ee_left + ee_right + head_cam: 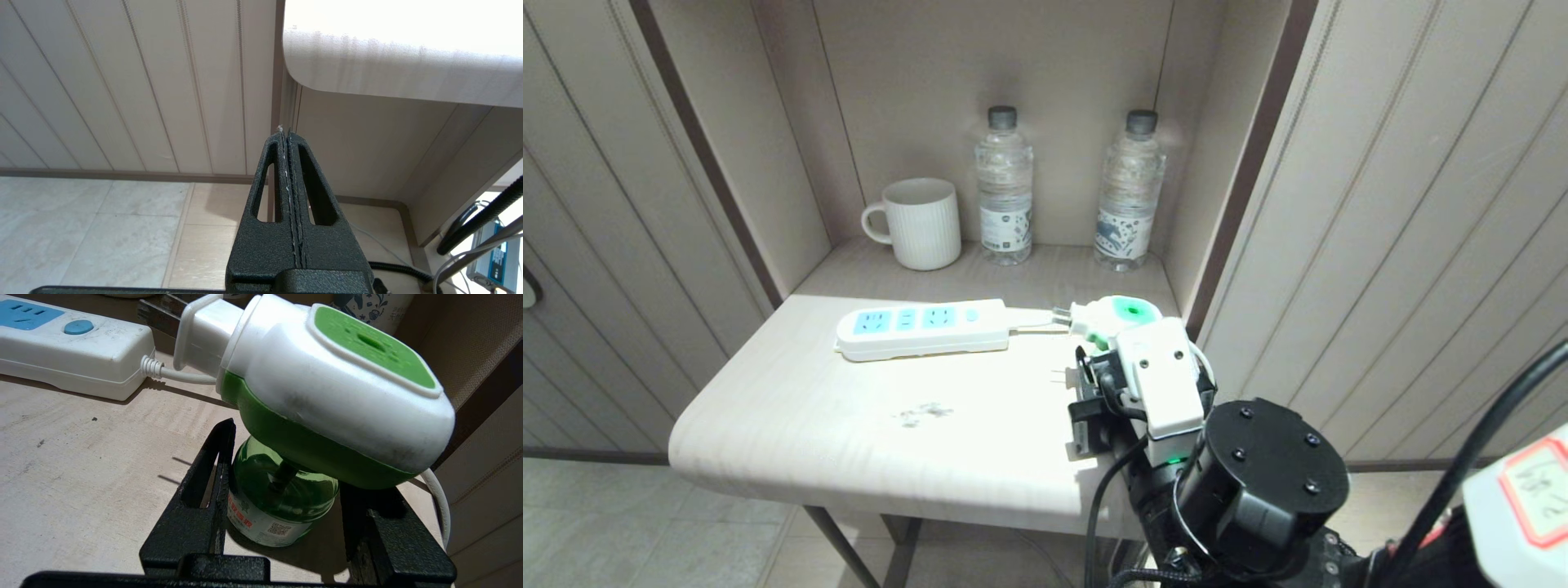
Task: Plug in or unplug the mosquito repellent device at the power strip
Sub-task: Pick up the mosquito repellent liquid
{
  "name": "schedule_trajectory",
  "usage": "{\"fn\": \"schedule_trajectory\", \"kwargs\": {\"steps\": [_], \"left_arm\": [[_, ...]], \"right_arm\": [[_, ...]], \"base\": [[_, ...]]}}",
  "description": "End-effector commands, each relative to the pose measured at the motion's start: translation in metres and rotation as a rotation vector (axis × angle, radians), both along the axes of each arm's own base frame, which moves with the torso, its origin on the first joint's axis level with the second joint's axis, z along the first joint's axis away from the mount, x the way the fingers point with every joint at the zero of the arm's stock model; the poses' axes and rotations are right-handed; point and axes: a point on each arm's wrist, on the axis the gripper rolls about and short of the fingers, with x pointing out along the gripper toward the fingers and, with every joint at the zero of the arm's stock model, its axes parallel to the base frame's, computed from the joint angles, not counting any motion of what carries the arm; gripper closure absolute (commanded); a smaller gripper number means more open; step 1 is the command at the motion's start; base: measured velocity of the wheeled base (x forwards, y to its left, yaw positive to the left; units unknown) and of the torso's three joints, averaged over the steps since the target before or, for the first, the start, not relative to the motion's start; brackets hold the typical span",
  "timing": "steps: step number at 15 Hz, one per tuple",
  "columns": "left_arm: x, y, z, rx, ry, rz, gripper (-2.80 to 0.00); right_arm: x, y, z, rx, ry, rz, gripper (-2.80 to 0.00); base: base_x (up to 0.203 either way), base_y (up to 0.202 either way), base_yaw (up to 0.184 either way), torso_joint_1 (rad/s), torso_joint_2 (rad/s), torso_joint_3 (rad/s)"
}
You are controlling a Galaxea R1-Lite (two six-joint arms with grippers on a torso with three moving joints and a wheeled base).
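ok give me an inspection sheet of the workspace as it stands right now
surface: pale wood tabletop with a small dark smudge.
job's things: mosquito repellent device unplugged, prongs pointing toward the power strip; all three sockets are free.
clutter: white mug and two water bottles at the back of the alcove.
grippers: right end effector straddles the device's green bottle; left end effector shut, below table level.
cables: strip's white cord runs past the device.
surroundings: panelled walls, tiled floor.
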Motion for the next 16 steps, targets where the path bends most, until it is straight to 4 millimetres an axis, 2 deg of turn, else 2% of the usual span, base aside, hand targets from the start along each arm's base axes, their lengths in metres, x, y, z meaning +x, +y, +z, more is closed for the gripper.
{"fn": "schedule_trajectory", "kwargs": {"steps": [1, 14, 15, 16], "left_arm": [[0.0001, 0.0000, 0.0000, 0.000, 0.001, 0.000, 0.00], [0.0001, 0.0000, 0.0000, 0.000, 0.001, 0.000, 0.00], [0.0001, 0.0000, 0.0000, 0.000, 0.001, 0.000, 0.00], [0.0001, 0.0000, 0.0000, 0.000, 0.001, -0.001, 0.00]], "right_arm": [[-0.0017, -0.0022, -0.0044, -0.007, 0.009, -0.005, 0.00], [-0.0061, -0.0030, -0.0078, -0.007, 0.008, 0.002, 0.00], [-0.0061, -0.0030, -0.0078, -0.007, 0.008, 0.003, -2.80], [-0.0059, -0.0027, -0.0072, -0.005, 0.007, 0.001, -2.80]], "base": [[0.000, 0.000, 0.000, 0.000, 0.00, 0.000], [0.000, 0.000, 0.000, 0.000, 0.00, 0.000], [0.000, 0.000, 0.000, 0.000, 0.00, 0.000], [0.000, 0.000, 0.000, 0.000, 0.00, 0.000]]}}
